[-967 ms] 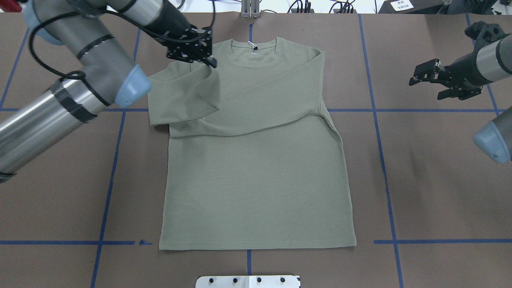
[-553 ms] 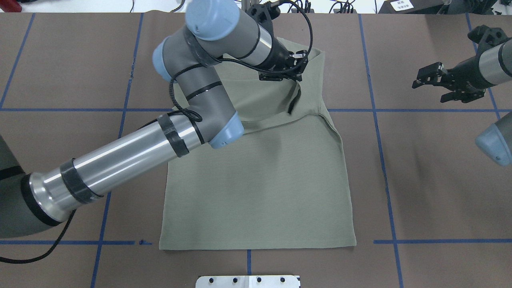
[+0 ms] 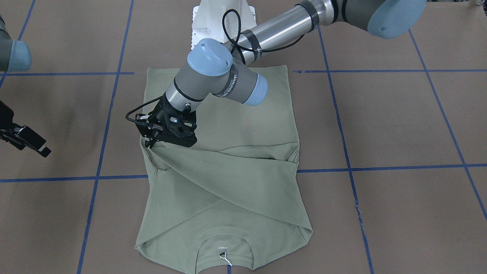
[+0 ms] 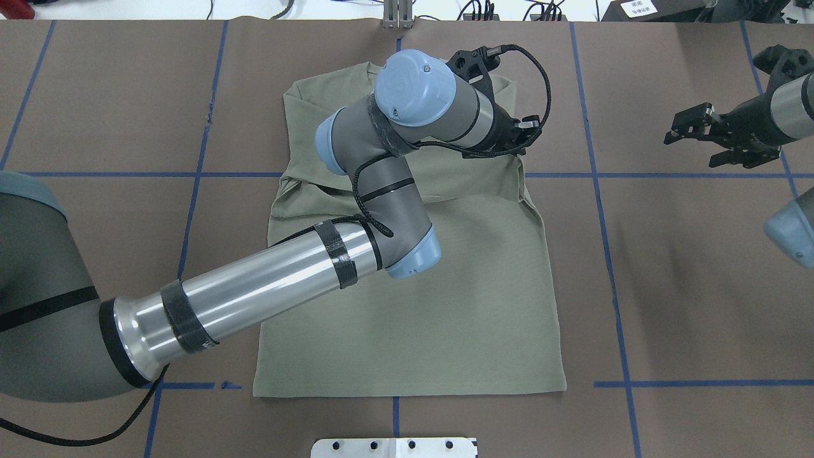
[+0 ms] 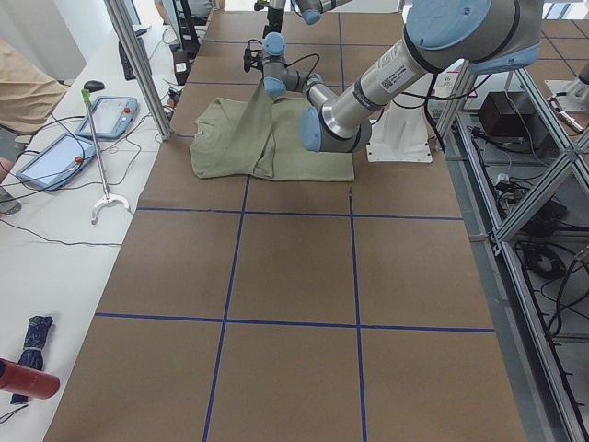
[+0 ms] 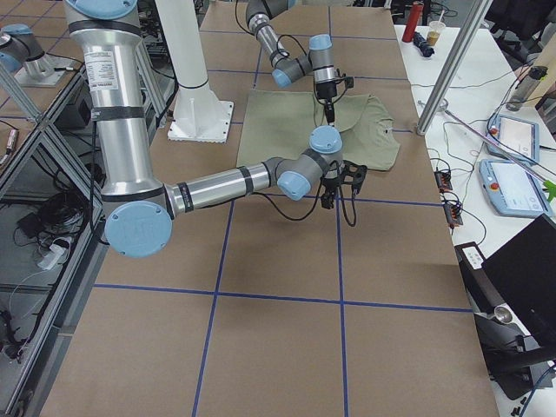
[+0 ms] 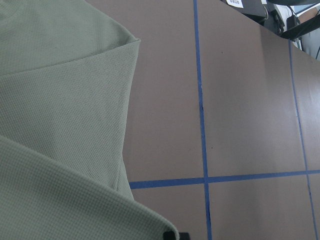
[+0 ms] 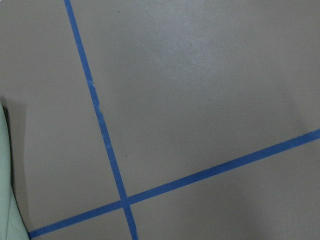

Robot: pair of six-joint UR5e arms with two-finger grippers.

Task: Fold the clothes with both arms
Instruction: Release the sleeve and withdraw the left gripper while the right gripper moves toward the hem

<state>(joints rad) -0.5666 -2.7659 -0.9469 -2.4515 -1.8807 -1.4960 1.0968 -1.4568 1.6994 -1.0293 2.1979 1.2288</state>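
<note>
The sage-green shirt [image 4: 407, 331] lies flat on the table, collar [image 3: 224, 243] at the far edge from the robot. My left arm [image 4: 267, 286] reaches across it. My left gripper [image 3: 149, 144] is shut on the end of the left sleeve [image 3: 213, 171] and holds it taut, just above the shirt's right side edge. The right sleeve lies folded across the chest underneath. In the overhead view the wrist [image 4: 470, 121] hides the fingers. The left wrist view shows shirt fabric [image 7: 60, 125]. My right gripper [image 4: 699, 137] hovers open and empty, well right of the shirt.
Blue tape lines [image 4: 604, 191] grid the brown table cover. The white pedestal base [image 3: 220, 15] stands at the robot's edge, also seen from overhead [image 4: 394, 447]. A bench with tablets [image 5: 64, 157] and a metal post [image 5: 138, 64] lies beyond the far edge.
My left gripper has carried the left sleeve from the shirt's left shoulder across the chest to its right side. The right gripper has drifted slightly rightward.
</note>
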